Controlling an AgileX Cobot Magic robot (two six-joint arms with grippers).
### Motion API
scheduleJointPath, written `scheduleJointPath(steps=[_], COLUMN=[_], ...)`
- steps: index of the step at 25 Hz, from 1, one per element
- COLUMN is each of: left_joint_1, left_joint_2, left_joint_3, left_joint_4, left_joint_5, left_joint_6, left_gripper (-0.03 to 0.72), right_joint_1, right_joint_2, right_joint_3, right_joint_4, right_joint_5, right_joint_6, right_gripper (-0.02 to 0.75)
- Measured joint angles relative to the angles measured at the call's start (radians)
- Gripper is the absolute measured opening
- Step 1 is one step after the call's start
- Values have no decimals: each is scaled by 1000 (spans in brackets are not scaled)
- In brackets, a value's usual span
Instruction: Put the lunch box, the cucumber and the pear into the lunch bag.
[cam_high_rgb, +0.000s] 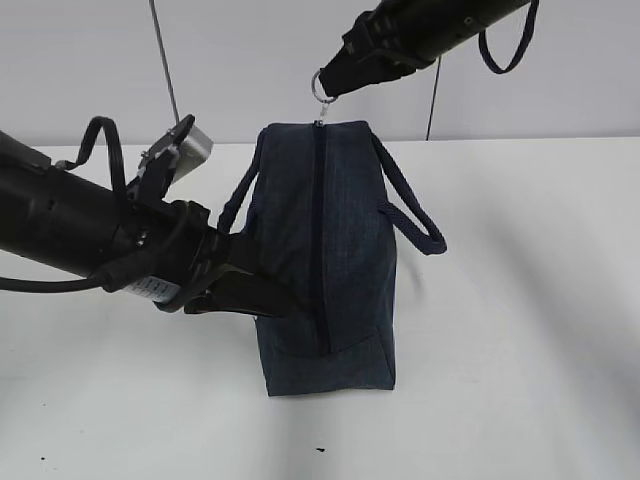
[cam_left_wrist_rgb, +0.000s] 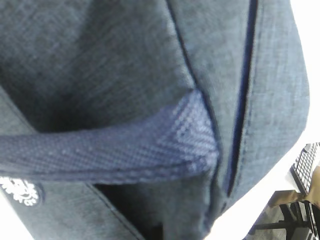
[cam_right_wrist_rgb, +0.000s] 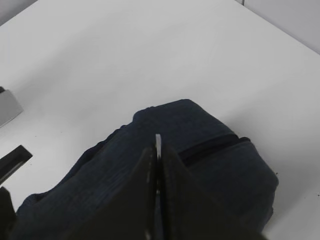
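The right gripper (cam_high_rgb: 330, 86), a black two-fingered pincer, comes in from the upper right of the exterior view and is closed on the small metal ring pull (cam_high_rgb: 322, 87) at the top end of the zipper; in the right wrist view its two dark fingers (cam_right_wrist_rgb: 142, 200) are pressed together with a thin sliver of metal showing between their tips. The left gripper (cam_high_rgb: 262, 296), also black, reaches in from the left and is closed against the lower left side of the large dark navy fabric lunch bag (cam_high_rgb: 350, 250); the fingertips are hidden by the cloth, so whether they pinch fabric or only press on it cannot be told.

The lunch bag stands on end near the middle of the white table (cam_high_rgb: 520, 330), boxy and upright, its long dark zipper (cam_high_rgb: 321, 240) running from the top down the face turned to the exterior camera, and it looks closed along that length. One looped navy strap handle (cam_high_rgb: 412, 205) hangs off its right side, another arcs off its left. The left wrist view is filled with the bag's cloth, a woven strap (cam_left_wrist_rgb: 115, 150) crossing it and a zipper line at the right.

A small grey metal block (cam_high_rgb: 188, 152) is mounted on the left arm's wrist, and a thin dark cable (cam_high_rgb: 165, 60) runs up the pale wall
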Motion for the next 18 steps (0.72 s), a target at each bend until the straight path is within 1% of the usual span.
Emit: scheduleJointPath(steps=[8, 18], left_joint_1=[-1, -1], left_joint_2=[0, 0], left_joint_3=[0, 0], left_joint_4=[2, 10], left_joint_5=[7, 20], left_joint_6=[0, 3], left_gripper=[-10, -10], right_joint_1=[-37, -45], right_joint_2=[118, 268], right_joint_3=[-102, -255], right_joint_4=[4, 10], right_joint_5=[-27, -7], right_joint_6=[16, 52], right_gripper=[6, 6])
